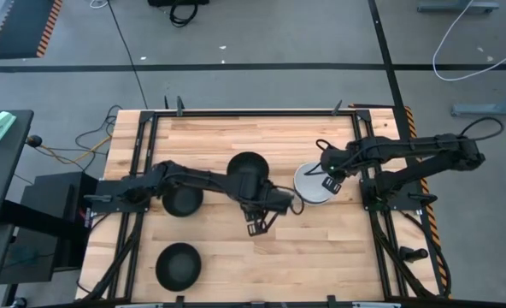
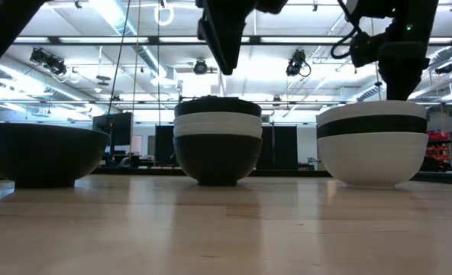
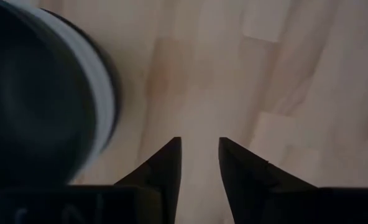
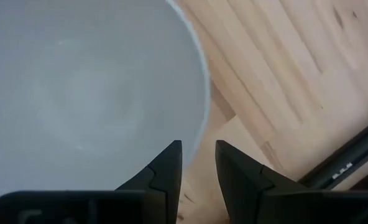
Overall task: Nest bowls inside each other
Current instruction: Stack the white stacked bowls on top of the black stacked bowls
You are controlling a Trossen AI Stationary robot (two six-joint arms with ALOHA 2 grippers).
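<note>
Three groups of bowls stand on the wooden table. A stack with a black bowl on top (image 1: pixel 247 171) is at the middle; in the low view it shows black, white and black bands (image 2: pixel 217 141). A stack with a white bowl on top (image 1: pixel 311 184) stands to its right, banded white, black, white (image 2: pixel 372 145). Two single black bowls (image 1: pixel 182 201) (image 1: pixel 178 263) rest on their bases at the left. My left gripper (image 1: pixel 255 227) (image 3: pixel 199 146) hangs open over bare wood, on the near side of the middle stack. My right gripper (image 1: pixel 330 181) (image 4: pixel 198 149) is open above the white top bowl's right rim. My right gripper points down over the right rim (image 4: pixel 202 118) of the white top bowl, one finger over the bowl's inside and one over its outside. Whether the fingers touch the rim, I cannot tell.
A black metal frame (image 1: pixel 381 205) borders the table on the left, right and far sides. Bare wood (image 1: pixel 321 257) lies along the near right part of the table. The middle stack's side (image 3: pixel 41 93) is close beside my left gripper.
</note>
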